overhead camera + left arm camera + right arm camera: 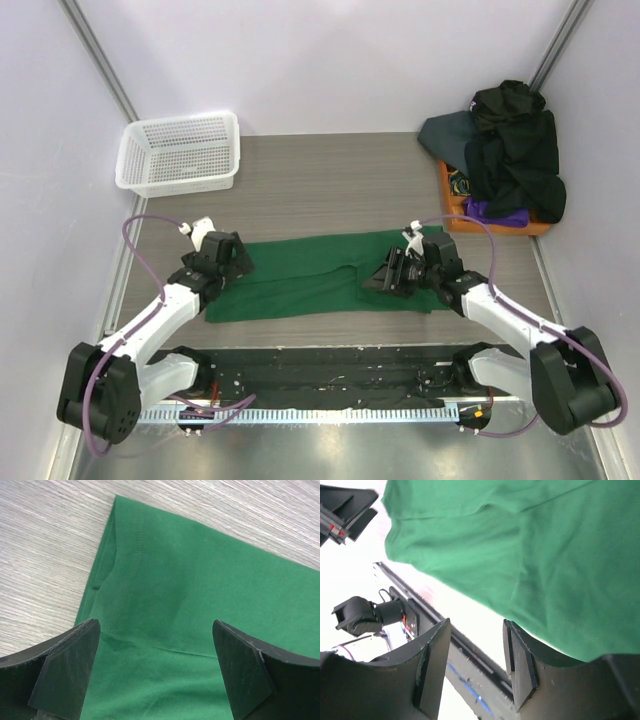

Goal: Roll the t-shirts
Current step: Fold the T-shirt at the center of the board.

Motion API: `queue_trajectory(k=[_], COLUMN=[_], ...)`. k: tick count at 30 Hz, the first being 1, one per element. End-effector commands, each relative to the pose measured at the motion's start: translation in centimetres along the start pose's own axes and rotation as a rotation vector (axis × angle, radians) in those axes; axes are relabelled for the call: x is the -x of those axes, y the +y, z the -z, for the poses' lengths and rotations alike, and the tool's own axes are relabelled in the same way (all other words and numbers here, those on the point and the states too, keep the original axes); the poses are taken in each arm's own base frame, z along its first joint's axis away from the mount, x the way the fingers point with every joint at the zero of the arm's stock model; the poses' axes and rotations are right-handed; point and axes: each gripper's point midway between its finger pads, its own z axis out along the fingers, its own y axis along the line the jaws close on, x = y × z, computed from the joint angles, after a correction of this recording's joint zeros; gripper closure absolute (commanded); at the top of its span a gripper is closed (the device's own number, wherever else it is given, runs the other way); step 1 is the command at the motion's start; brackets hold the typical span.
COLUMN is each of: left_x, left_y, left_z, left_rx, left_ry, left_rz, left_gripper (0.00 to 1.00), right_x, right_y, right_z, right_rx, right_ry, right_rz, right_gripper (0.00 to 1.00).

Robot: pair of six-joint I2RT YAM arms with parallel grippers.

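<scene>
Find the long, folded dark green cotton t-shirt (305, 280) stretched lengthwise from beneath the wide-open, empty left claw (155, 625) to beyond the half-open, empty right claw (476, 627). Start rolling from either end, the left one nearer its claw.

Plain dark green t-shirt (310, 275), white mesh basket (180, 150), orange tray (455, 215), black shirts (515, 150).

Overhead, the light is soft and even, with faint shadows under the arms (160, 315) and a dull sheen on the steel strip (330, 445) at 6 o'clock. The left wrist view is crisp, though its fingers (65, 675) are slightly soft. In the right wrist view the table (350, 575) at 9 o'clock burns out white, and the green t-shirt (545, 555) is blurred.
</scene>
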Motion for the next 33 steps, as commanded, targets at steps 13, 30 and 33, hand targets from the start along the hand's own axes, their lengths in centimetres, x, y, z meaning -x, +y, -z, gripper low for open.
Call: queue_trajectory(k=[13,30,33], left_x=[2.8,3.7,2.9], left_y=[-2.5,-2.2,-2.8], left_z=[1.9,-0.9,-2.4], left_rx=[-0.098,-0.007,0.022], left_ry=[-0.048,-0.082,-0.01], left_rz=[0.055,-0.027,-0.082], left_gripper=[0.04,1.0,1.0], right_x=[8.2,8.5,8.4], right_y=[-3.8,-8.1,-8.3], right_z=[2.5,6.8,6.6], right_rx=[-0.419,-0.676,-0.674], right_ry=[-0.286,-0.46,-0.457], right_rz=[0.098,0.027,0.021], right_gripper=[0.62,0.99,0.99])
